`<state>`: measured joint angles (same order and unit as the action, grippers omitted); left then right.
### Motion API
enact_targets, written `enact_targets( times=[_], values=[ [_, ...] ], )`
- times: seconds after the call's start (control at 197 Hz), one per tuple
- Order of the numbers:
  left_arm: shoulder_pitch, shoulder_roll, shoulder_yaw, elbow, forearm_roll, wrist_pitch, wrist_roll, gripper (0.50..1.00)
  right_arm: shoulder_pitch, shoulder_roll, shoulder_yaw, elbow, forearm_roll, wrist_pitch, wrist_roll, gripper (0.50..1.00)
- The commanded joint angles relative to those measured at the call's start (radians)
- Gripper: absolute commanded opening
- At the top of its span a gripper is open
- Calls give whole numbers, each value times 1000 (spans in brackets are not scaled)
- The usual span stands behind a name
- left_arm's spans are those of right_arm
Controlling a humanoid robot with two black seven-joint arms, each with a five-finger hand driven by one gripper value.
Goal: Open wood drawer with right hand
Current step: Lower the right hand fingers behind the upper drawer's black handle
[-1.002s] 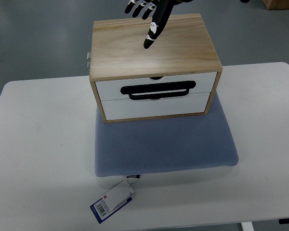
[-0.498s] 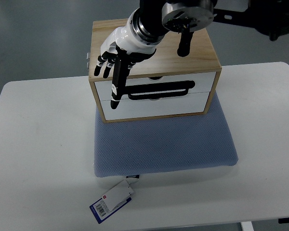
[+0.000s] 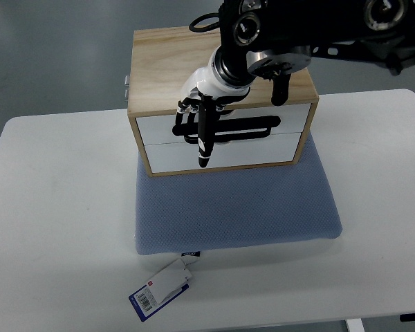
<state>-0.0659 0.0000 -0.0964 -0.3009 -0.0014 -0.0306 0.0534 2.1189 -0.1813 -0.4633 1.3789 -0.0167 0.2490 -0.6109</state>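
A light wood drawer box [image 3: 167, 69] with two white drawer fronts stands on a blue-grey mat [image 3: 235, 204]. A black bar handle [image 3: 252, 129] runs across the seam between the two fronts. My right hand [image 3: 199, 121], white and black, comes in from the upper right over the box top. Three of its fingers are curled at the left end of the handle, while one finger [image 3: 204, 142] points straight down over the lower front. Whether the curled fingers grip the handle I cannot tell. Both drawers look closed. No left arm shows.
The white table [image 3: 55, 221] carries the mat and box. A blue and white tag [image 3: 162, 287] lies near the front edge, attached to the mat. A small metal fitting [image 3: 126, 84] sticks out of the box's left side.
My right hand has shifted right along the drawer fronts and its fingers have curled in at the handle's left end. The box and drawers have not moved.
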Motion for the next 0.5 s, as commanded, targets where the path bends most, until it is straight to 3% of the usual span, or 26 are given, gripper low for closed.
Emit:
enact_targets(
  times=[0.0, 0.493],
  values=[
    [0, 0, 1, 17, 1, 0, -1, 1000, -11, -3, -14, -1, -20, 4, 0, 944],
    [0, 0, 3, 12, 1, 0, 0, 1000, -77, -14, -31, -4, -109, 7, 0, 942]
  ],
)
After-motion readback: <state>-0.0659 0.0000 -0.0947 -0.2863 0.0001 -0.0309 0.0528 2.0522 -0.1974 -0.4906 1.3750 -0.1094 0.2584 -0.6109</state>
